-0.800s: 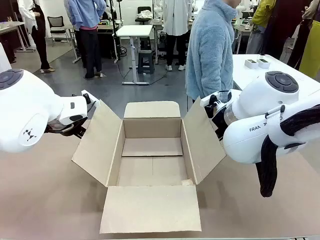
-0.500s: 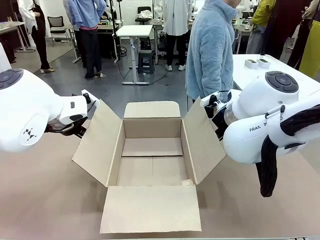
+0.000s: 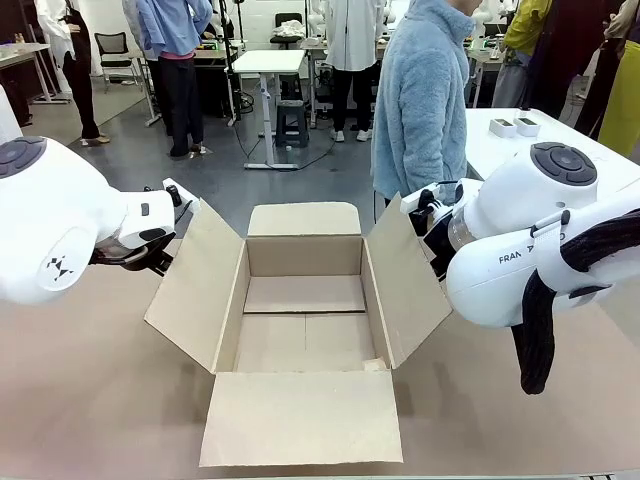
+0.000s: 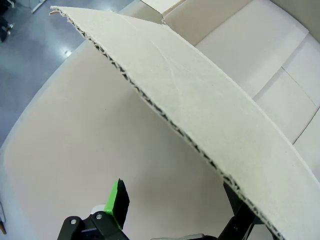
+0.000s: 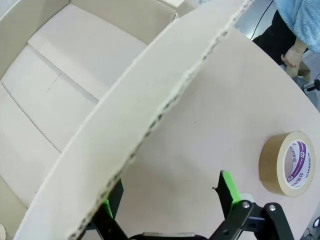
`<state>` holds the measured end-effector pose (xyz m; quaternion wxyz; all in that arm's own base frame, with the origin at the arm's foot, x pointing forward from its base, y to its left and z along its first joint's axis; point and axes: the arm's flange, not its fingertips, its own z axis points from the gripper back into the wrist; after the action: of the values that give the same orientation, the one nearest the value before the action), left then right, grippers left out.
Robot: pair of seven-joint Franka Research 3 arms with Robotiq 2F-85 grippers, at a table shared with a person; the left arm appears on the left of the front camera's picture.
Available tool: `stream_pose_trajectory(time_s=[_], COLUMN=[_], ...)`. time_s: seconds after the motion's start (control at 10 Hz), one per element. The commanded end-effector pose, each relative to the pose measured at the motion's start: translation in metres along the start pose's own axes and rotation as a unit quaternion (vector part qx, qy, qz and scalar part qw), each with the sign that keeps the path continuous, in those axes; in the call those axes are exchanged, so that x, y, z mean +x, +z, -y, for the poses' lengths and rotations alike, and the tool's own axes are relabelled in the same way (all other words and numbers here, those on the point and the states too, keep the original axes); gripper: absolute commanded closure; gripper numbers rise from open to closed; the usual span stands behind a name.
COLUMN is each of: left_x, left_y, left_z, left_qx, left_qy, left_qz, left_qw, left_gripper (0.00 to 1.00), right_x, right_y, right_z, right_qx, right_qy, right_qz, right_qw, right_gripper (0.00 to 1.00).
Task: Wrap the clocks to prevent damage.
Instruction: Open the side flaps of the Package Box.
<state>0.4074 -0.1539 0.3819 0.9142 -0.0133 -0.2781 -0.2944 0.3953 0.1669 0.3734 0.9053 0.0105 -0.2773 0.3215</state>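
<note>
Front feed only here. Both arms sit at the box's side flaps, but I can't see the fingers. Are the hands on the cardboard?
Observer: In the left wrist view the left hand is open. The left flap has both fingers on its outer side. I can't tell if they touch it.
Operator: Right side the same?
Observer: Yes. The right hand is open too, with both fingers on the outer side of the right flap at its edge.
Operator: Anything behind the right arm?
Observer: A brown tape roll lies flat on the table, outside the box, beyond that flap.
</note>
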Motion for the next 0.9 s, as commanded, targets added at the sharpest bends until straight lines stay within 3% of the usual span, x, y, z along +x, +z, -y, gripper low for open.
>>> stream_pose_trajectory(time_s=[0.0,0.4,0.5,0.6,0.8], left_x=[0.001,0.001,0.000,0.010,0.034], left_y=[0.002,0.002,0.000,0.030,0.105], left_z=[0.000,0.000,0.000,-0.011,-0.024], left_qx=[0.001,0.001,0.000,0.008,0.050], left_qy=[0.000,0.000,0.000,-0.006,-0.021], left_qz=[0.003,0.003,0.000,-0.005,0.007], left_qw=[1.000,1.000,1.000,1.000,0.999], left_gripper=[0.00,0.00,0.00,0.00,0.00], right_x=[0.000,0.000,0.006,0.014,0.042], right_y=[0.000,0.000,0.028,0.056,0.130], right_z=[0.000,0.000,0.017,0.028,0.029], right_qx=[0.000,0.000,0.010,0.010,-0.051], right_qy=[0.000,0.000,-0.012,-0.014,-0.011], right_qz=[0.000,0.000,0.014,0.006,0.012], right_qw=[1.000,1.000,1.000,1.000,0.999], right_gripper=[0.00,0.00,0.00,0.00,0.00])
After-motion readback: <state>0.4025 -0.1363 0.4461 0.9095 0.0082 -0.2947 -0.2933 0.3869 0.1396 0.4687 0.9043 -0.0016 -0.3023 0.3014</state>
